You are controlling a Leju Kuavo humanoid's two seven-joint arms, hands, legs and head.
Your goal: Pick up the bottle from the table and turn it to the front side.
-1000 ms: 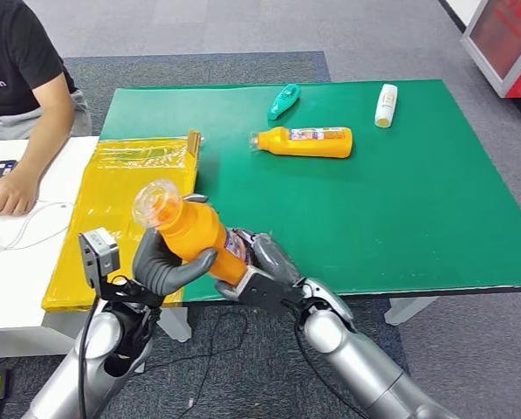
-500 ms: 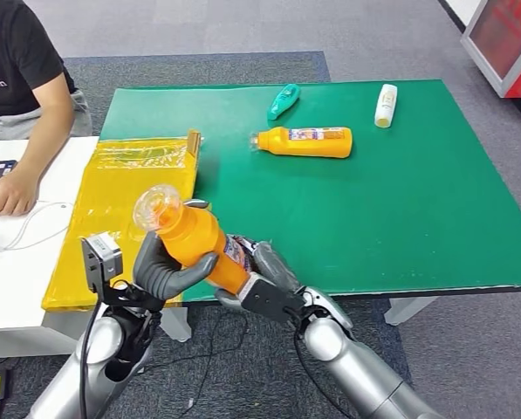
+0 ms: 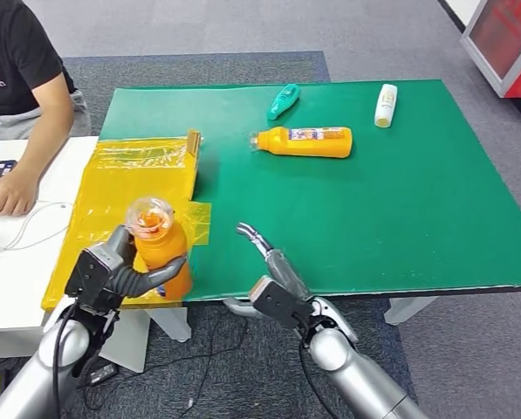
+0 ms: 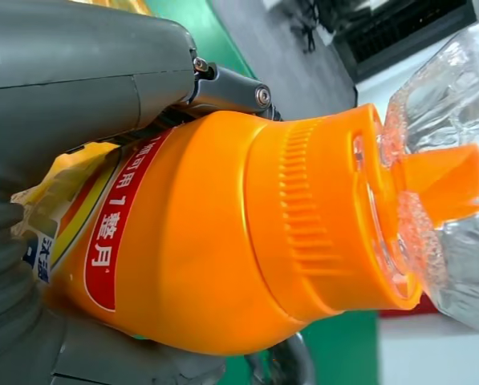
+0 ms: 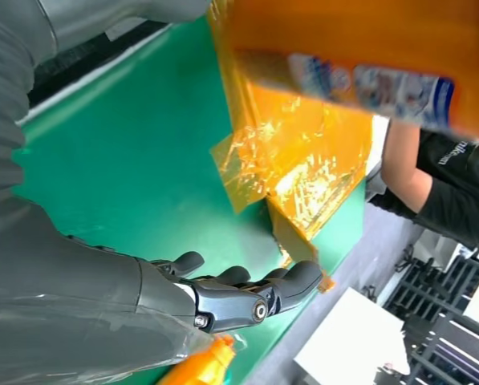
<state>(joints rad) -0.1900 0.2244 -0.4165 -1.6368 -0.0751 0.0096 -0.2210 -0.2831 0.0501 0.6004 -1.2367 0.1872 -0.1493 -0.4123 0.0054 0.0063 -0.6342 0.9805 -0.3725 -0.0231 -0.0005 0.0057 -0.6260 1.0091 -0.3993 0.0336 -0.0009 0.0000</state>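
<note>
Head view is showing the left hand (image 3: 122, 266) grasping the bottle (image 3: 159, 244) upright, clear cap up, at about 8 o'clock over the yellow sheet (image 3: 113, 196) at the table's (image 3: 408, 201) near-left edge. The right hand (image 3: 270, 271) is hanging released at 6 o'clock, fingers (image 3: 250, 234) apart, holding nothing. A second orange bottle (image 3: 306, 140) is lying at 12 o'clock, a teal one (image 3: 284, 100) beyond it. A person (image 3: 20, 87) is sitting at 10 o'clock.

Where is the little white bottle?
In the head view the white bottle lies at the far right of the green table, right of the lying orange bottle.
</note>
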